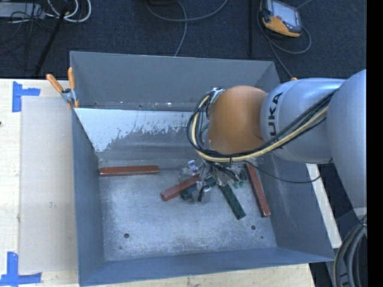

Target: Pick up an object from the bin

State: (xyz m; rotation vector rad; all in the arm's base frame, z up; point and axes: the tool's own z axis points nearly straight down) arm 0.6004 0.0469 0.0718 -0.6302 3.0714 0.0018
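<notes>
Dark floor with loose cables behind. Grey metal bin [149, 235] sits mid-scene, floor scuffed pale. Gripper [204, 183] is low in the bin, right of centre, tucked under the orange wrist cover [236, 121] and its cable loops. Cover hides most of it, so can't tell if it is open or closed, or if anything is in its grasp. Arm [311, 118] comes in over the right rim.

Under and around the gripper is a small tangle of things. Red-brown stick [178, 191] pokes out toward the left edge. Its near end is at the gripper or touching it, unclear which. Dark green strip [233, 203] runs out slantwise toward the front right corner. Small green piece [240, 182] sits just beside the gripper on the right-rim side. Further right, a second red-brown stick [258, 190] lies along the right wall, near the tangle. Well apart, toward the left wall at the foot of the back slope, a longer brown stick [128, 170] lies flat, alone.

Step, as I judge it: gripper down at the tangle, grasp stage, nothing lifted clear. Likeliest target is the red-brown stick or the dark green strip, can't say which. Next move calls for a firm close on one piece only, then a straight lift. Crossing pieces may drag along or slip out.
</notes>
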